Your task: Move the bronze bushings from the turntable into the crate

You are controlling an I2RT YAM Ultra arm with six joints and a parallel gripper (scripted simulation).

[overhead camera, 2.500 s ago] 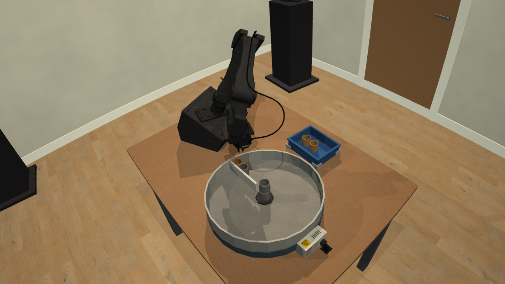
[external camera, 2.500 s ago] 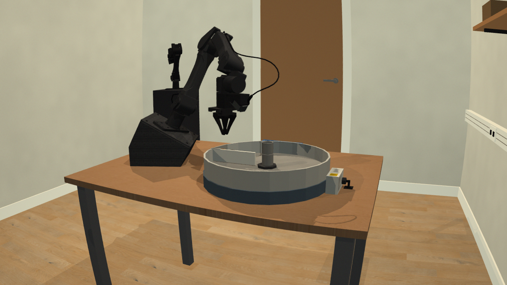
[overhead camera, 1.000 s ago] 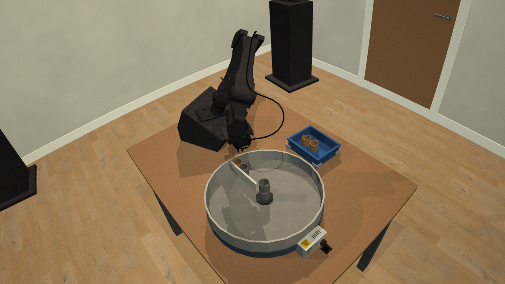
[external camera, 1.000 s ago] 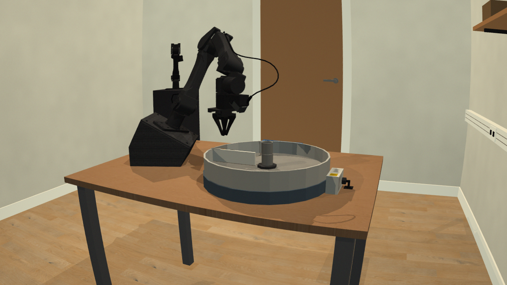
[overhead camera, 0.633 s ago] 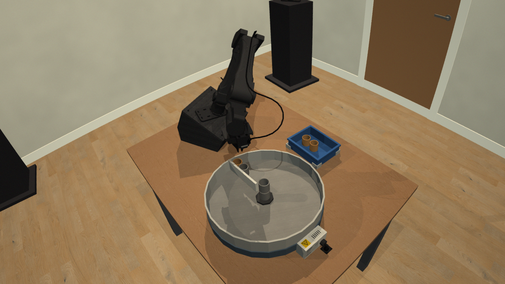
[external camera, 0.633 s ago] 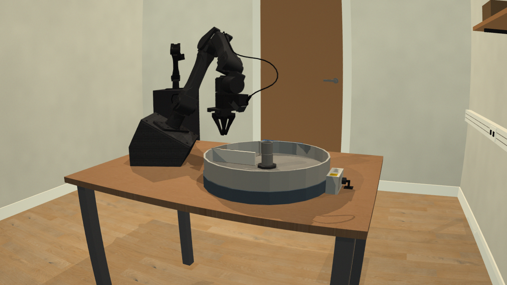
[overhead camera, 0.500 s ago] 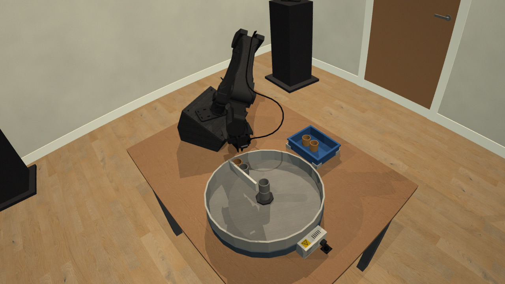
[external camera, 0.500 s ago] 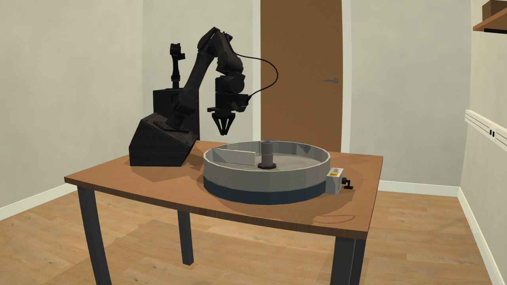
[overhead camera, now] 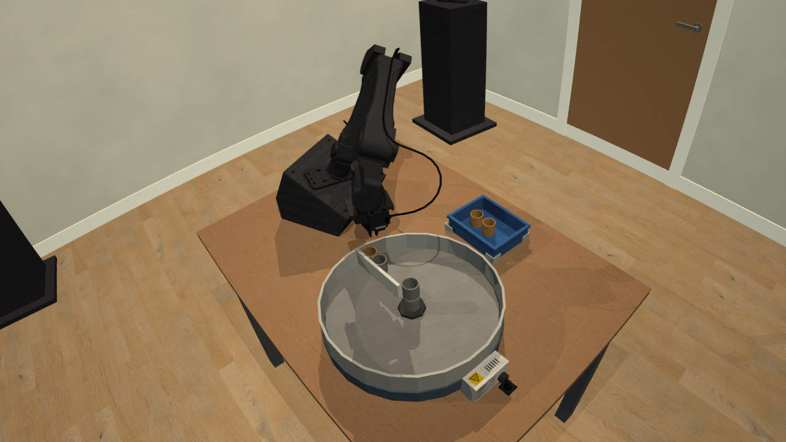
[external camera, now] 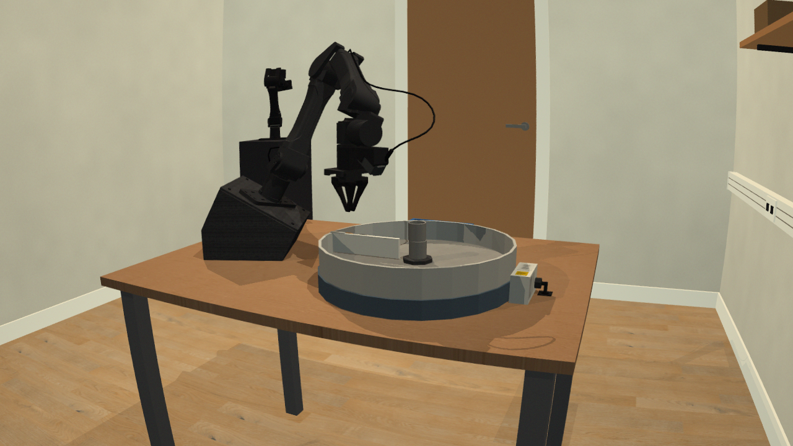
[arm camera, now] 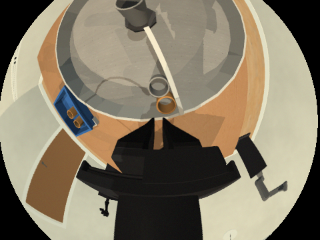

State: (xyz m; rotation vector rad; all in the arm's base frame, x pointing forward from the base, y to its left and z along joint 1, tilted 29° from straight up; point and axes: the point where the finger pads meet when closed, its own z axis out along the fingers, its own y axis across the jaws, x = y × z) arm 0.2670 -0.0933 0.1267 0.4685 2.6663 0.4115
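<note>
While the top view shows 1 bronze bushing [overhead camera: 369,252] [arm camera: 167,112] in the turntable [overhead camera: 412,383] [external camera: 388,282] [arm camera: 67,70], its orange-brown rim is partly hidden behind the pale divider [overhead camera: 379,272] [external camera: 365,245] [arm camera: 163,63]; a dull grey steel bushing [overhead camera: 380,266] [arm camera: 159,95] is right beside it. 2 more, an upright bronze pair [overhead camera: 488,228] [arm camera: 79,123], short, smooth & hollow, stand in the blue crate [overhead camera: 511,243] [arm camera: 61,97] on the desk [overhead camera: 576,285] [external camera: 222,293] [arm camera: 207,127].

Ext. view: fingers [overhead camera: 374,233] [external camera: 349,210] point down above turntable ht., nearly together, w/ nothing btwn; bushings by the divider hidden.

Wrist view: bronze one's an open-ended tube, orange rim lit, w/ darker inner wall, btwn divider & turntable wall; narrow gap btwn fingertips.
</note>
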